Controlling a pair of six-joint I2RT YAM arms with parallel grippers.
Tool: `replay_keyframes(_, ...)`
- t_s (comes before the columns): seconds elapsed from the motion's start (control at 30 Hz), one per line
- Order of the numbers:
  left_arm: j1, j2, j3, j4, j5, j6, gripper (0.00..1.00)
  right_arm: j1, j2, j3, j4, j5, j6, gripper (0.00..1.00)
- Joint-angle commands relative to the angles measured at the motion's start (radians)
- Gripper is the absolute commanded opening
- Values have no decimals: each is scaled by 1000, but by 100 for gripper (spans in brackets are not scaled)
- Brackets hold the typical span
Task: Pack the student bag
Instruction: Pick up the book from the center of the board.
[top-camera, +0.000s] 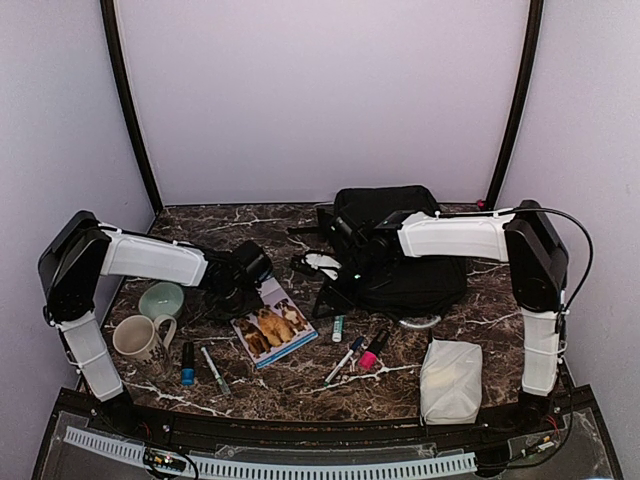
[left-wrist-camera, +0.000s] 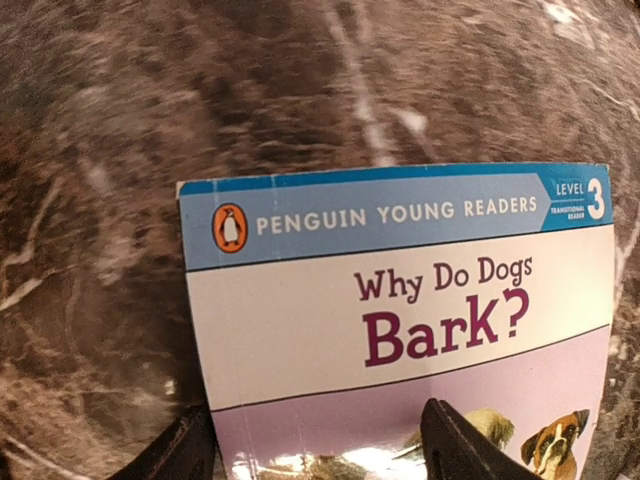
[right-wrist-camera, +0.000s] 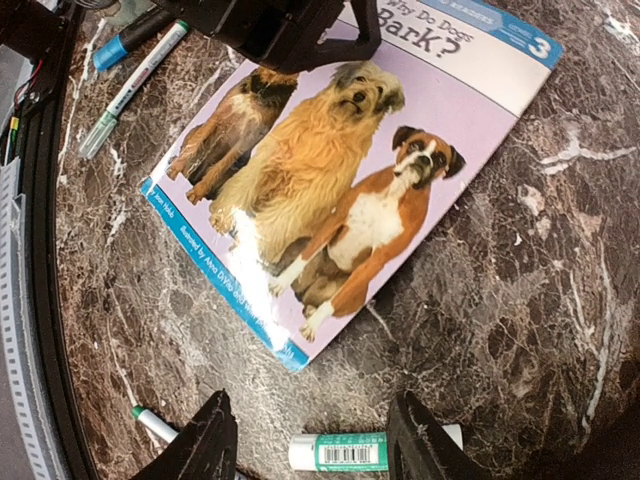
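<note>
Two arms reached inward over the dark marble tabletop (top-camera: 290, 385), and as far as the views showed, none of the loose items lay in the student bag (top-camera: 420, 285). The bag lay at the back, right of centre, its black bulk partly under the right arm. Whether its mouth was unzipped could not be told from above.

The left claw (left-wrist-camera: 315, 440) hung low over a children's book (left-wrist-camera: 400, 300), a reader titled "Why Do Dogs Bark?", which lay flat and face up. Its jaws stood apart, one fingertip at the book's left edge and the other over the cover, clamped on nothing. The right claw (right-wrist-camera: 312, 425) hovered above bare stone just beside the book's near corner, jaws likewise apart and empty, with a green-labelled glue stick (right-wrist-camera: 350, 452) lying below the gap.

The step in hand looked like the approach to the book. A thin book flat on hard stone offers the fingers little to bite, so the next move probably called for working a fingertip under one edge, perhaps with the right claw steadying or tipping it, before carrying it back to the bag. A mug (top-camera: 140, 338), a bowl (top-camera: 162, 298), several markers (top-camera: 213, 368) and a white pouch (top-camera: 452, 380) also lay unpacked.
</note>
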Motion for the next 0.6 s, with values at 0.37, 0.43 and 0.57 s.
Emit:
replay_keyframes(0.37, 33, -190, -41, 154, 125, 571, 76, 8, 25, 25, 41, 90, 86, 52)
replay_keyframes(0.43, 47, -236, -97, 196, 185, 605, 76, 7, 49, 38, 41, 84, 94, 51)
replay_keyframes(0.57, 84, -328, -220, 306, 301, 606, 72, 8, 92, 69, 38, 77, 109, 50)
